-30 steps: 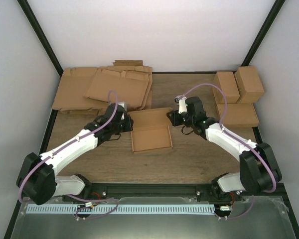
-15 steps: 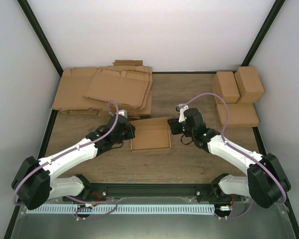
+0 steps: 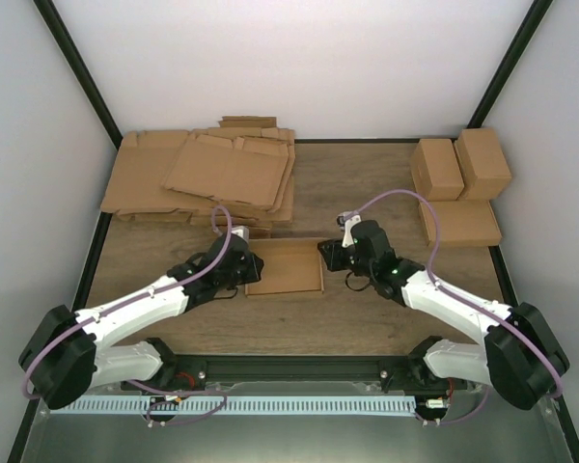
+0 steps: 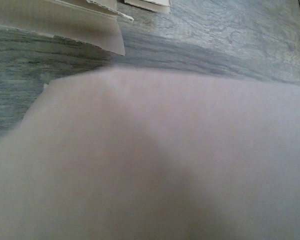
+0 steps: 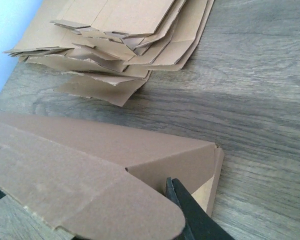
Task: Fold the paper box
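The half-folded paper box lies near the middle of the wooden counter, in front of a pile of flat cardboard sheets. The left end effector meets its left edge and the right end effector its right edge. One black fingertip touches a box corner, but whether either end effector is clamped cannot be told.

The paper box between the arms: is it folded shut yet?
Not shut. The paper box is part-folded: walls stand up, but the right wrist view shows a rounded flap untucked.
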Controlling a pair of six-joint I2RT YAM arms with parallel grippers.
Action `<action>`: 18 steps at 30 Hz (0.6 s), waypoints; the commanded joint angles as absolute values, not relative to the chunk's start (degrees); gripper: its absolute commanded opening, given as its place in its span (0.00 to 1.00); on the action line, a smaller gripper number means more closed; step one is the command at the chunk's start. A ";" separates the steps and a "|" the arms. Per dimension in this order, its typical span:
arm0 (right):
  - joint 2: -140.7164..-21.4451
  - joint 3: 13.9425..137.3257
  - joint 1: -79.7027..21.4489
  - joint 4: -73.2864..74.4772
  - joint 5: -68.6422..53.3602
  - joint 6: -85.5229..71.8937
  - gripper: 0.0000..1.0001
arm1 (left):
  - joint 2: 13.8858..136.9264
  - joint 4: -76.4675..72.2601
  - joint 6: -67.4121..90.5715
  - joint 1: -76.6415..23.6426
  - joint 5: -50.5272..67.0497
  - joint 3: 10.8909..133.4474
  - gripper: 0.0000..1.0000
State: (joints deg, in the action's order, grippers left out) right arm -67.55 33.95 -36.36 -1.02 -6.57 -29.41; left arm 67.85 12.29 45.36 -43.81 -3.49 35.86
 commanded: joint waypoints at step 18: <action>-72.24 43.99 -37.28 5.43 1.35 -22.83 0.43 | 54.06 18.29 31.25 -28.42 3.05 34.99 0.71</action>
State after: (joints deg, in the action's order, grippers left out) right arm -71.46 41.50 -36.95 5.34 -0.38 -24.08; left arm 53.30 19.22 38.00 -31.97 -3.79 35.24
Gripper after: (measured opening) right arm 0.424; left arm 0.694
